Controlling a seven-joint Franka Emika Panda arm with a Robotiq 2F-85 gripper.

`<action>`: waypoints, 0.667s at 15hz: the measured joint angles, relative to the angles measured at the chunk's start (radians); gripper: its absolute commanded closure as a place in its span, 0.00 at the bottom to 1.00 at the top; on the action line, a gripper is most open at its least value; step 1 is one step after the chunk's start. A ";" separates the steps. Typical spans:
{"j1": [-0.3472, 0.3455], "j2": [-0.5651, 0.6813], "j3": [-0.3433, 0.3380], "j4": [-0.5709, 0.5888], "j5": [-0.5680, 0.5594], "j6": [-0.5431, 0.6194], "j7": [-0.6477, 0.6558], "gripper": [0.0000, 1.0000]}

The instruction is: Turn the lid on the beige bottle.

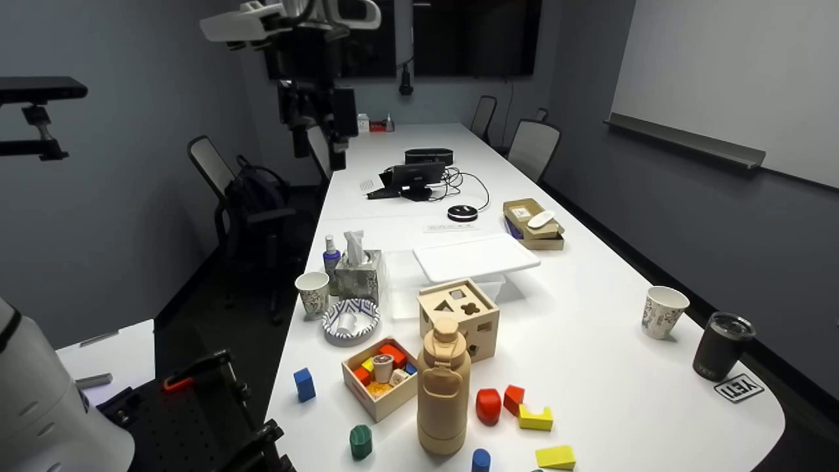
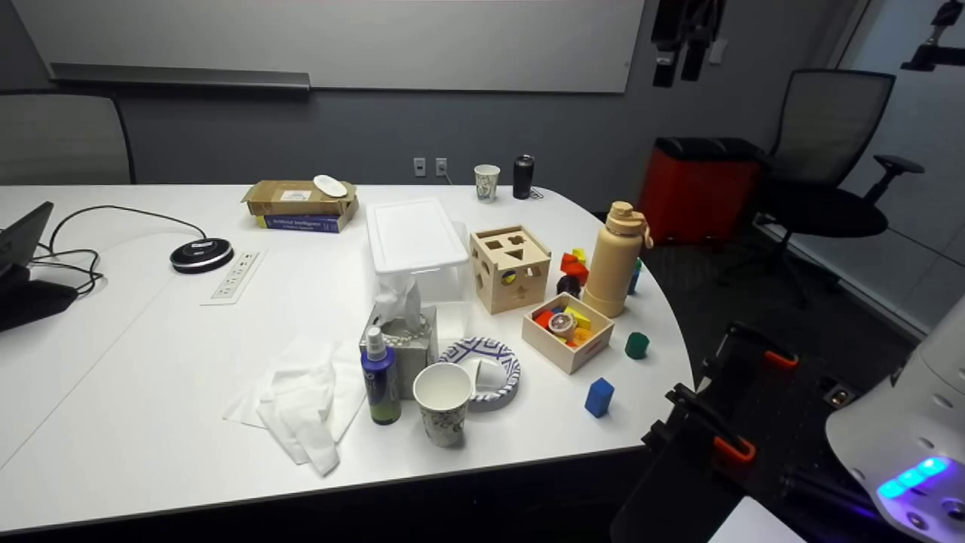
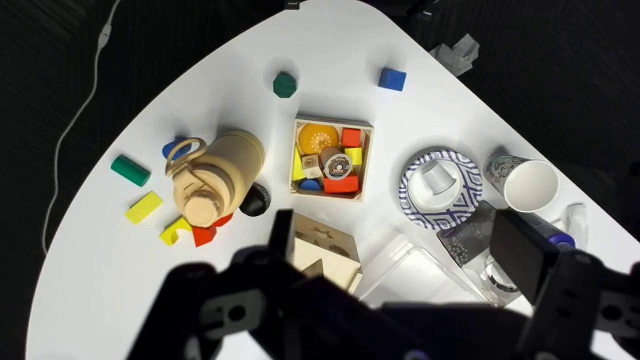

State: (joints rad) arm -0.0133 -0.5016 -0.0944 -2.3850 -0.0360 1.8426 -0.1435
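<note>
The beige bottle stands upright near the table's rounded end, in both exterior views (image 1: pixel 442 400) (image 2: pixel 611 268). Its lid sits on top, with a carrying loop beside it, in both exterior views (image 1: pixel 446 330) (image 2: pixel 623 211). In the wrist view the bottle (image 3: pixel 240 155) is at the middle left and its lid (image 3: pixel 201 209) points toward the camera. My gripper is high above the table, well apart from the bottle, in both exterior views (image 1: pixel 319 149) (image 2: pixel 678 72). In the wrist view the gripper (image 3: pixel 400 240) has its fingers wide apart with nothing between them.
An open wooden box of blocks (image 2: pixel 567 354) and a wooden shape-sorter cube (image 2: pixel 513 275) stand close to the bottle. Loose blocks, such as a yellow one (image 1: pixel 536 418), lie around it. A tissue box (image 1: pixel 359 278), patterned bowl (image 1: pixel 351 321) and paper cup (image 1: pixel 313 294) stand along one edge.
</note>
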 measured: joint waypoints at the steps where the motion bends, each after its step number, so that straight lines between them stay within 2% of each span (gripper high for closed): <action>1: -0.006 0.040 -0.029 0.041 -0.002 -0.015 -0.051 0.00; 5: -0.038 0.242 -0.132 0.224 -0.010 -0.037 -0.257 0.00; 10: -0.090 0.460 -0.158 0.360 -0.054 -0.026 -0.416 0.00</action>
State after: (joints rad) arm -0.1029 -0.0419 -0.2521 -2.0252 -0.0895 1.8162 -0.5593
